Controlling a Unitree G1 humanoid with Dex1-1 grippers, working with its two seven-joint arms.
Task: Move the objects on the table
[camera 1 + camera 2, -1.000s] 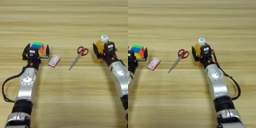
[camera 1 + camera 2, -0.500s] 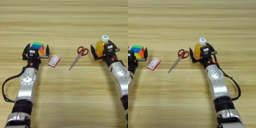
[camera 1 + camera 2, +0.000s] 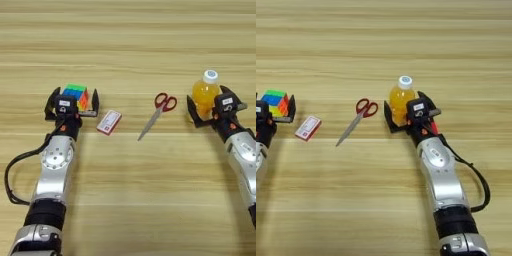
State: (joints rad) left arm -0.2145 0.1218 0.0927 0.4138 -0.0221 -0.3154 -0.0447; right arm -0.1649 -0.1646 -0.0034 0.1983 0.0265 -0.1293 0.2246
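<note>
— What's on that pale striped wooden table (image 3: 130, 40)?

— Left gripper (image 3: 71, 104), fingers spread around the blocky colourful cube (image 3: 76, 94). Right gripper (image 3: 406, 114), fingers apart, straddling the smooth orange bottle (image 3: 400, 100). Scissors (image 3: 157, 114) and a flat card (image 3: 109, 122) lie between.

Matt wood table (image 3: 128, 45) — silvery arms.

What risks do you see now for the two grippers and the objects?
The orange bottle stands upright between the open fingers of the right gripper; an uneven close or push may tip it toward the scissors. The left gripper, also open, brackets the puzzle cube; moving it sideways might knock the red-white card.
</note>
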